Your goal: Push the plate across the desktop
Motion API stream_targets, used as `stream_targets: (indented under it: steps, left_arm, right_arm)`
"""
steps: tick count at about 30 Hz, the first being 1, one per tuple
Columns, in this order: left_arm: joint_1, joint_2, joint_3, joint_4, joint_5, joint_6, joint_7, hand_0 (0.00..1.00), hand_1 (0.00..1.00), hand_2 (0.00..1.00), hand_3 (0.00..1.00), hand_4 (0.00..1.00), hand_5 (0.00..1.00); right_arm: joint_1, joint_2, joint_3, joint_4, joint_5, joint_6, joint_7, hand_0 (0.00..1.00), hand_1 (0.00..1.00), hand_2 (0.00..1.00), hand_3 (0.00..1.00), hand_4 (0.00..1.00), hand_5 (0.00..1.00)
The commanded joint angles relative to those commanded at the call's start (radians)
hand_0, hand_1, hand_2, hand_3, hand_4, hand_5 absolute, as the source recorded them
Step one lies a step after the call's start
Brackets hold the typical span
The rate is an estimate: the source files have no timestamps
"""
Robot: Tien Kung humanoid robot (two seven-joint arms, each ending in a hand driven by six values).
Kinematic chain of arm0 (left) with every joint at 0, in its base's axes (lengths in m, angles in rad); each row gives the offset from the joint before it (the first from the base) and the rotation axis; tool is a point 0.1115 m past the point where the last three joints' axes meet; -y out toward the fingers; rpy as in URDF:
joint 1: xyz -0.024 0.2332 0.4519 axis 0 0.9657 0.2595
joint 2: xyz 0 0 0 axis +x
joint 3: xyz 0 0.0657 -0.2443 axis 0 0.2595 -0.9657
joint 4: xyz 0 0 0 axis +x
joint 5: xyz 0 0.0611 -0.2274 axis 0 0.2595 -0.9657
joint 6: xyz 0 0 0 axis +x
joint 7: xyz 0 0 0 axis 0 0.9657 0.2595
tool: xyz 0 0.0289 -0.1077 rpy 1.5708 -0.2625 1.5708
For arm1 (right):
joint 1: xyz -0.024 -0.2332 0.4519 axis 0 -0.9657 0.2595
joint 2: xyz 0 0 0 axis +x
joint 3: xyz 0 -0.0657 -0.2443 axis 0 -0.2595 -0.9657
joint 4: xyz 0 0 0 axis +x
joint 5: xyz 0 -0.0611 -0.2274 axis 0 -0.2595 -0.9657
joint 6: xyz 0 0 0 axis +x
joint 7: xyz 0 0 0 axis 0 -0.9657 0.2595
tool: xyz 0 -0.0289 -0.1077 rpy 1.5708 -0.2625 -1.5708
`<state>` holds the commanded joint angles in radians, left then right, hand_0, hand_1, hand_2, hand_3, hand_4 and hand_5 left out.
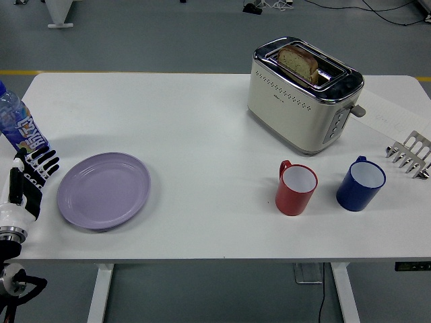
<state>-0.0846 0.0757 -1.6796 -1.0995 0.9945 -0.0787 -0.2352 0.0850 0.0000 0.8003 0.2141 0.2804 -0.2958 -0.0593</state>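
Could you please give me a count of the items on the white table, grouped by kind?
Plates: 1, purple plate
Mugs: 2, red mug and blue mug
Toasters: 1, toaster with a bread slice in its slot
Bottles: 1, water bottle at the left edge
Metal racks: 1, metal rack at the right edge
Total: 6 items, bread not counted

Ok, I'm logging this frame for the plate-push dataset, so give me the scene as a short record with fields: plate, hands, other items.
plate: round lilac plate, flat on the white table, front left
left hand: black-and-white hand just left of the plate, fingers spread, not touching it
right hand: not in view
behind hand: blue-labelled plastic bottle
right side: cream toaster holding bread, red mug, blue mug, metal rack
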Motion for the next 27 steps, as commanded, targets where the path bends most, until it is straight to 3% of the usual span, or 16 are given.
stream_targets:
  steps: [5, 12, 27]
  left_arm:
    - [-0.004, -0.013, 0.007, 0.010, -0.009, 0.003, -0.021, 0.795, 0.768, 0.742, 0.632, 0.585, 0.998]
    - [-0.015, -0.017, 0.035, 0.031, -0.040, 0.048, -0.087, 0.795, 0.768, 0.738, 0.619, 0.582, 0.998]
    - [-0.030, -0.038, 0.051, 0.058, -0.047, 0.065, -0.110, 0.794, 0.769, 0.740, 0.619, 0.577, 0.998]
  right_arm:
    - [0.004, 0.000, -0.001, 0.000, -0.001, 0.001, 0.000, 0.568, 0.474, 0.621, 0.626, 0.396, 0.583]
    - [0.008, 0.000, 0.002, 0.000, -0.010, 0.002, -0.002, 0.568, 0.474, 0.622, 0.625, 0.395, 0.586]
    - [0.014, 0.000, 0.006, 0.000, -0.021, 0.001, -0.003, 0.567, 0.475, 0.622, 0.626, 0.393, 0.585]
